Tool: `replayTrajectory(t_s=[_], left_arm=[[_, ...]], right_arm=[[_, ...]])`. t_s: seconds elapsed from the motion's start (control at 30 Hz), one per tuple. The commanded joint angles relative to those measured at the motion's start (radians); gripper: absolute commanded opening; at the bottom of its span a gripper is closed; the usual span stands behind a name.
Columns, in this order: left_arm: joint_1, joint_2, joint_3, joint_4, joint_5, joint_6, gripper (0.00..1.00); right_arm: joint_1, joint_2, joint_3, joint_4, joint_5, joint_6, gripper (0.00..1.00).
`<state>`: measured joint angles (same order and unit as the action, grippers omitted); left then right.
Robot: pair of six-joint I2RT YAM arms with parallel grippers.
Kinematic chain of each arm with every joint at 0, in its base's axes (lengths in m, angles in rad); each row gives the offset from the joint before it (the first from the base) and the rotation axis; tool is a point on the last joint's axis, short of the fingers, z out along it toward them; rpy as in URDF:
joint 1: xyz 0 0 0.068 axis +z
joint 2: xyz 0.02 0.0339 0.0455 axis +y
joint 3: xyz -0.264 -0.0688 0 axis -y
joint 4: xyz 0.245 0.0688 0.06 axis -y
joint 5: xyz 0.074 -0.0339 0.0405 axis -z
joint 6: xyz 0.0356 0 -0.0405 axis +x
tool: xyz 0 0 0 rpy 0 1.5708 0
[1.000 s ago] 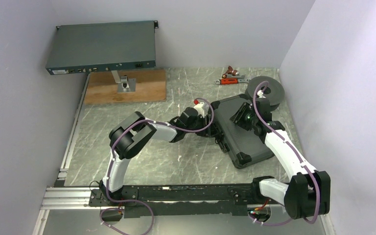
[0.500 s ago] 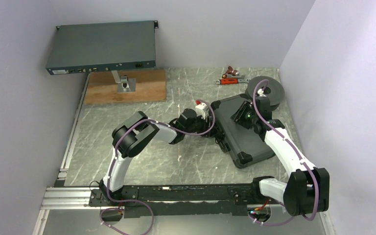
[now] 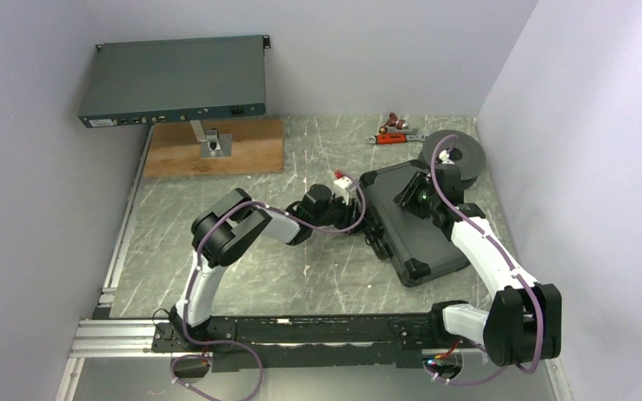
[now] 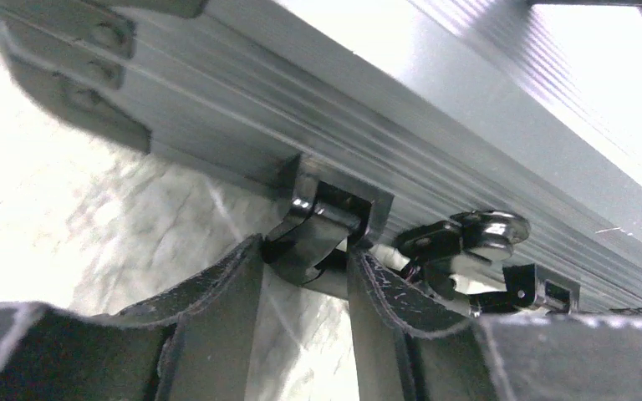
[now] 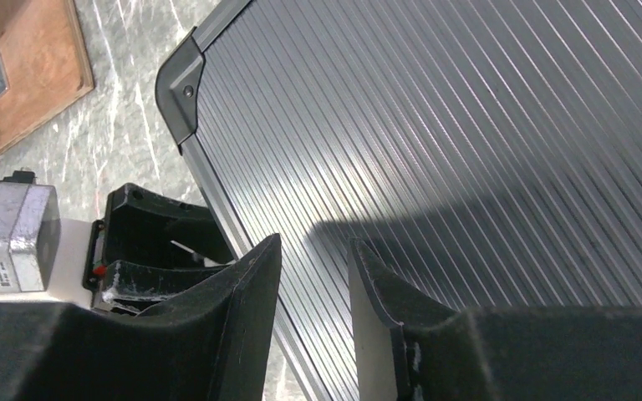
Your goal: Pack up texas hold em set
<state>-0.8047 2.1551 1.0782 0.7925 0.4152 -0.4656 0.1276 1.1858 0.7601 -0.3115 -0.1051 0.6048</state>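
We judge the case [image 3: 418,238] stiff and heavy, best worked by its latch [image 4: 328,219]. The left gripper [image 4: 305,252] is closing around this latch. The right gripper [image 5: 313,251] is slightly parted and empty, over the case lid [image 5: 468,125].

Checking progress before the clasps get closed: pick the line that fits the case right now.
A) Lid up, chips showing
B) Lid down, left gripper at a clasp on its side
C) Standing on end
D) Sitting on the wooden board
B: the case lies flat on the table with its lid down, and the left gripper has a finger on either side of a black clasp.
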Motion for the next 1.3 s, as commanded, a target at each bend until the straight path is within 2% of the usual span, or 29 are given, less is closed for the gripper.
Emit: replayTrajectory(t_s=[0.0, 0.17, 0.3, 0.4, 0.47, 0.6, 0.8, 0.9, 1.27], left_arm=[[0.012, -0.160, -0.004, -0.244, -0.057, 0.021, 0.20], [0.009, -0.266, 0.023, -0.497, -0.123, 0.053, 0.24], [0.003, -0.313, 0.038, -0.596, -0.160, 0.050, 0.36], [0.003, -0.359, 0.010, -0.624, -0.195, 0.031, 0.48], [0.003, -0.392, -0.011, -0.644, -0.226, 0.022, 0.51], [0.002, -0.419, -0.059, -0.601, -0.211, 0.021, 0.46], [-0.004, -0.350, -0.105, -0.341, -0.021, -0.037, 0.34], [-0.014, -0.305, -0.107, -0.268, 0.010, -0.083, 0.30], [-0.050, -0.247, -0.096, -0.335, -0.102, -0.128, 0.21]], right_arm=[[0.001, 0.058, -0.073, -0.184, 0.027, -0.027, 0.39], [0.001, 0.057, -0.083, -0.175, 0.027, -0.025, 0.39], [0.001, 0.055, -0.086, -0.172, 0.021, -0.027, 0.39], [0.001, 0.051, -0.093, -0.168, 0.017, -0.027, 0.39], [0.001, 0.053, -0.097, -0.164, 0.014, -0.027, 0.39], [0.001, 0.055, -0.099, -0.160, 0.011, -0.026, 0.39], [0.001, 0.058, -0.098, -0.159, 0.011, -0.028, 0.39], [0.001, 0.059, -0.100, -0.158, 0.013, -0.025, 0.39], [0.001, 0.071, -0.114, -0.142, 0.007, -0.022, 0.39]])
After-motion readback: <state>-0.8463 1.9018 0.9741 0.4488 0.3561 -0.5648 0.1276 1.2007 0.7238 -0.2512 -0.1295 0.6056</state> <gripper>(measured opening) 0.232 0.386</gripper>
